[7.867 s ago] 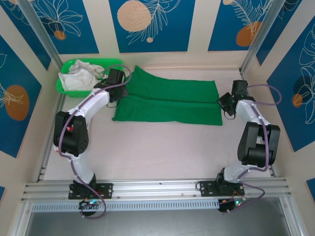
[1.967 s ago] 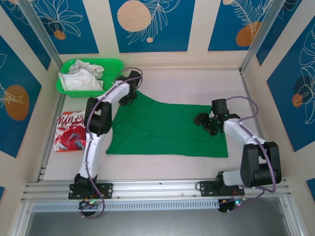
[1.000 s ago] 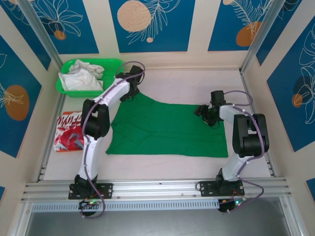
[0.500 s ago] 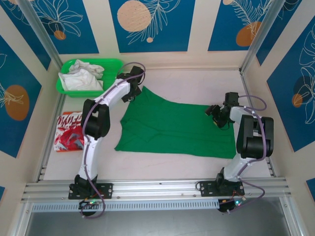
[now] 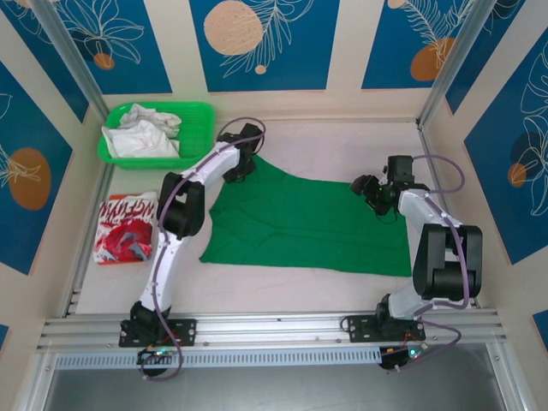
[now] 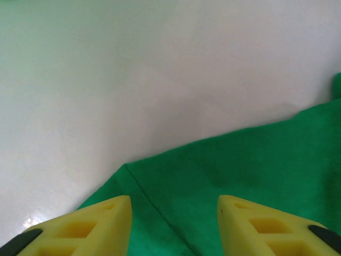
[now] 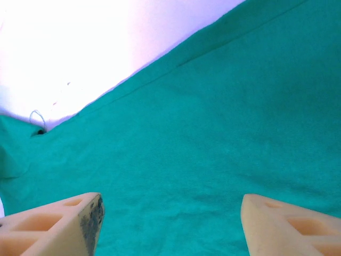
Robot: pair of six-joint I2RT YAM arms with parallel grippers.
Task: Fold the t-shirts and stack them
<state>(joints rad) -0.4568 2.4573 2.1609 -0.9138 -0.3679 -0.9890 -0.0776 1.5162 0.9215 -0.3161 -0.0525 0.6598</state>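
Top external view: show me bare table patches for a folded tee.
Bare: the near strip between the green t-shirt and the front rail; the far strip between it and the back wall. Crowded: left edge, with green basket and red t-shirt.

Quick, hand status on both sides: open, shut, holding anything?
Left hand: open, gripping nothing, over the edge of the green t-shirt.
Right hand: open, gripping nothing, over the green t-shirt.
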